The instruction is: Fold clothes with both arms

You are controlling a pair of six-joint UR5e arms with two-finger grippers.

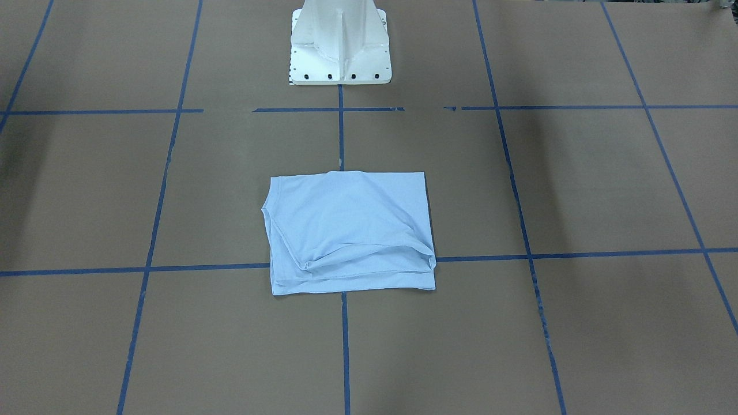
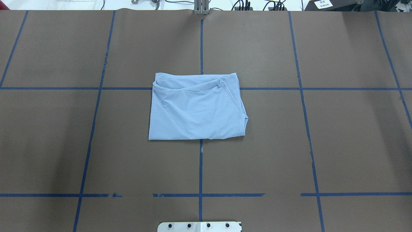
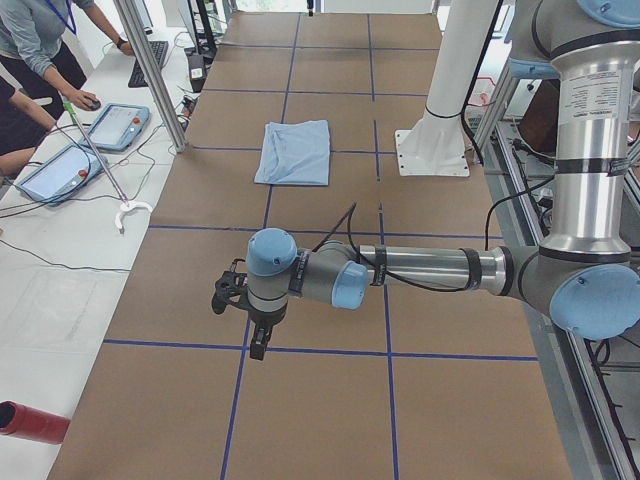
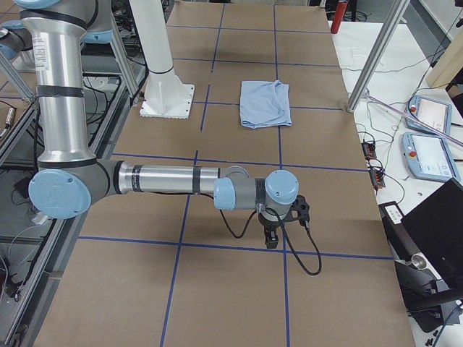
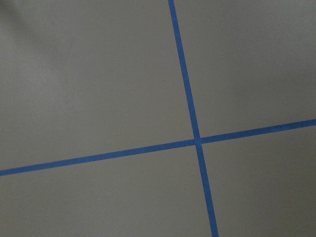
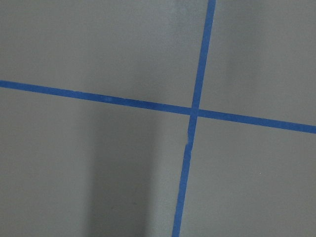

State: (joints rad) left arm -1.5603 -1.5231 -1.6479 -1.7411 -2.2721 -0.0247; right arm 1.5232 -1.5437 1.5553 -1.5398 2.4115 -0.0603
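The shirt (image 2: 196, 108) is laid at the middle of the table (image 2: 58, 145), across a crossing of the tape lines (image 2: 200, 167) and straight out from the pedestal (image 1: 340, 52). It is folded into a compact, nearly square packet. A straight folded edge is turned toward the robot, and at the far side slightly offset layers are seen with a loose fold sagging across them. A rounded, hemmed corner juts out on the robot's right. Neither collar nor print is shown. From this lie the folding is judged to be done or very nearly so, and the central spot is probably chosen so that the packet can be reached equally from both sides. The left arm (image 3: 420, 270) is stretched out low over the table toward the robot's left end, well apart from the shirt, and the right arm (image 4: 166, 179) is held likewise toward the right end. This is judged to be a parked pose by which the cloth is left uncovered. The left gripper (image 3: 255, 335) is pointed down over a tape line, as is the right gripper (image 4: 272, 237). No cloth is seen at either, and only bare paper and a tape cross are shown in the wrist views. How far either pair of jaws is parted cannot be told, since each gripper is seen from a side view alone.
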